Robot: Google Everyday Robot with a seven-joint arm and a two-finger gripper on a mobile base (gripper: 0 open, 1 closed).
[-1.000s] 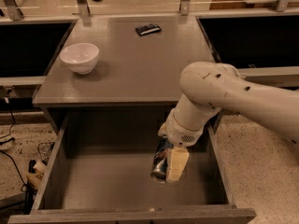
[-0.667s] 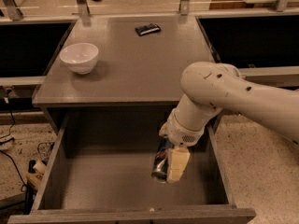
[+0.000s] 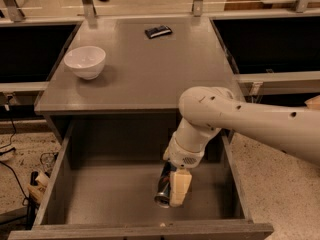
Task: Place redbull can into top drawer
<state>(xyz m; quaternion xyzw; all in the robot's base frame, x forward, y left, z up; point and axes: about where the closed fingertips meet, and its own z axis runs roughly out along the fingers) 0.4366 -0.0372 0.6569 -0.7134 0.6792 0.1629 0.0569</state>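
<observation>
The top drawer is pulled wide open below the grey cabinet top. My gripper reaches down into the drawer's right half, shut on the redbull can. The can is tilted, its silver lower end pointing toward the drawer's front, close above the drawer floor. One cream finger covers the can's right side. I cannot tell whether the can touches the floor.
A white bowl stands on the cabinet top at the left. A small flat black packet lies near the back edge. My white arm comes in from the right over the drawer's right wall. Cables lie on the floor at the left.
</observation>
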